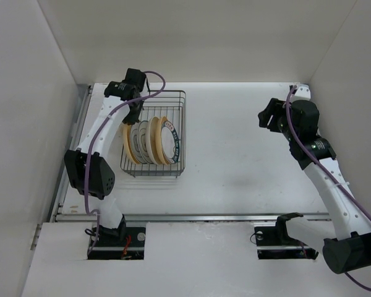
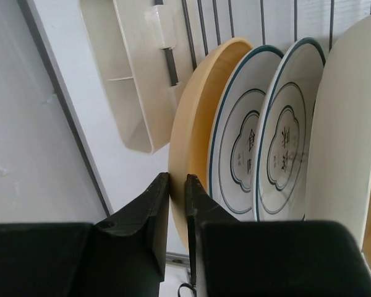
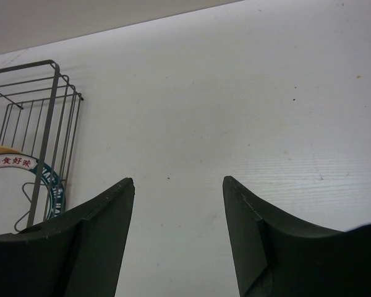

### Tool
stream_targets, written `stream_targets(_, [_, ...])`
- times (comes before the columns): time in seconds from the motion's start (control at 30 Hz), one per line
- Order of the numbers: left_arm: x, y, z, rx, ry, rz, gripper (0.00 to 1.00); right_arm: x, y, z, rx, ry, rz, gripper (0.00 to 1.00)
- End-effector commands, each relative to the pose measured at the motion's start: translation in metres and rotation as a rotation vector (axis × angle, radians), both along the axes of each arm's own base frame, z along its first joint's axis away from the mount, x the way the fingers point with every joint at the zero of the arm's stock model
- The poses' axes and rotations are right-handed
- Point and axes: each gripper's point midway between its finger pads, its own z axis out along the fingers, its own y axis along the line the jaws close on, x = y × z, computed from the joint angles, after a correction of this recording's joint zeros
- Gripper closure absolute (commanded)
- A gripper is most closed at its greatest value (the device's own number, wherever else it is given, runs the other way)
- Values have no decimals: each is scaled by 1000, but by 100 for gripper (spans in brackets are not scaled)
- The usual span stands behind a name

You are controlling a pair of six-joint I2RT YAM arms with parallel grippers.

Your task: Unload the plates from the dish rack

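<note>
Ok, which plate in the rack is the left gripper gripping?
The tan-yellow plate at the row's end: the left gripper pinches its rim; the ringed white plates beside it stand free.

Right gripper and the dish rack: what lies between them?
Only bare white table lies between the right gripper and the dish rack. The top external view shows it, and the right wrist view agrees.
</note>
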Motion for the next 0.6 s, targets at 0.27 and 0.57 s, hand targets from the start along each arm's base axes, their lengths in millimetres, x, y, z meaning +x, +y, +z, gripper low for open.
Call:
stream_targets(0.27, [23, 8, 78, 292, -274, 42, 100, 1, 4, 14, -7, -39, 11, 35])
stream_targets(0.57, [37, 10, 125, 356, -416, 65, 100, -2, 4, 15, -7, -41, 11, 35])
